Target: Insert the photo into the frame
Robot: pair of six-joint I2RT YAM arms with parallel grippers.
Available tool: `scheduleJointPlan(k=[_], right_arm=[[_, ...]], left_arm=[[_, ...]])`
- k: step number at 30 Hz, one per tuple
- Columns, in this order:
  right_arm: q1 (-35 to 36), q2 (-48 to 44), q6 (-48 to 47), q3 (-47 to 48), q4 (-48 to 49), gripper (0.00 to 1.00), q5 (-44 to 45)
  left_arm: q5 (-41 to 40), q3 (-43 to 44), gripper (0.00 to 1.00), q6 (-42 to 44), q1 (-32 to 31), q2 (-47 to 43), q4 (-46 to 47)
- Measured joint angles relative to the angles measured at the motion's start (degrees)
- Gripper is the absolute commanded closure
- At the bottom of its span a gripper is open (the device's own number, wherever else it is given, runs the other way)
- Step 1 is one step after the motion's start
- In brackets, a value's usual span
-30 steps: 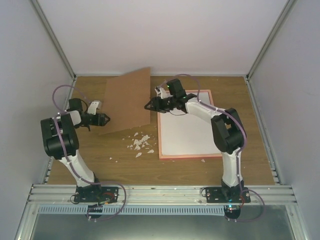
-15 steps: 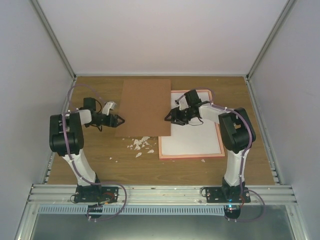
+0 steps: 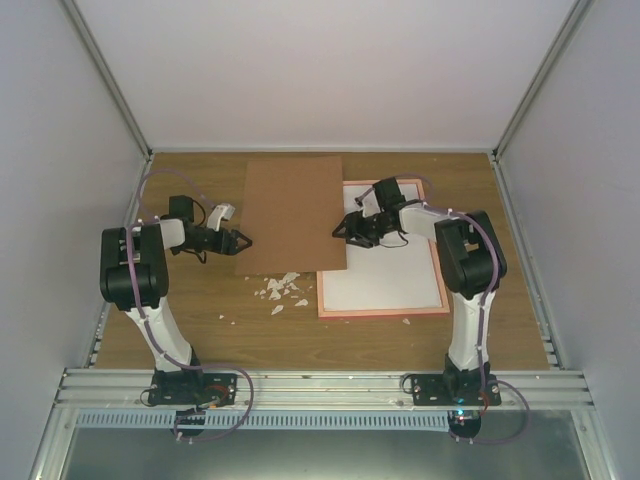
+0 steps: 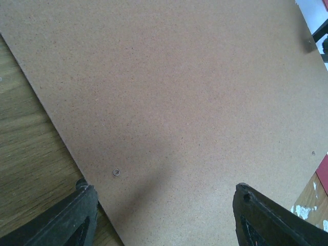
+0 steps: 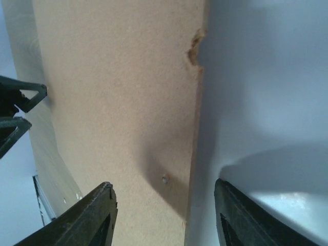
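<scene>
The plain brown backing board (image 3: 295, 210) lies flat on the table, and its right edge overlaps the left side of the pink frame (image 3: 380, 314). A white sheet (image 3: 385, 275) fills the frame. The photo's dark picture shows in no view. My left gripper (image 3: 245, 241) is at the board's lower left edge. In the left wrist view its jaws stand wide apart, gripper (image 4: 169, 218) over the board (image 4: 179, 92). My right gripper (image 3: 340, 231) is open at the board's right edge. In the right wrist view it (image 5: 166, 215) straddles the line between the board (image 5: 118, 92) and the white sheet (image 5: 266, 102).
White crumbs (image 3: 280, 288) are scattered on the wooden table below the board, left of the frame's lower corner. One more crumb (image 3: 408, 321) lies just below the frame. White walls close the table at the back and on both sides.
The backing board stood tilted up a second ago and now lies flat, shifted right onto the frame's left edge. Both grippers have moved right with it, and the right gripper has lowered.
</scene>
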Motion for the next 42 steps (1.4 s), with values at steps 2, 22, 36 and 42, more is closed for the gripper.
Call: scheduleJointPlan(k=[2, 22, 36, 42], right_arm=[[0.0, 1.2, 0.4, 1.0, 0.0, 0.59, -0.6], [-0.5, -4.6, 0.1, 8.3, 0.7, 0.99, -7.6], [-0.1, -11.5, -17.0, 20.2, -2.0, 0.99, 1.5], [1.6, -11.4, -22.6, 28.2, -4.0, 1.0, 13.5]], left_arm=[[0.0, 0.0, 0.27, -0.2, 0.0, 0.0, 0.0], [-4.3, 0.8, 0.04, -2.1, 0.6, -5.7, -7.1], [-5.4, 19.5, 0.01, -11.7, 4.0, -16.1, -8.4], [-5.0, 20.5, 0.01, -24.5, 3.3, -20.7, -3.2]])
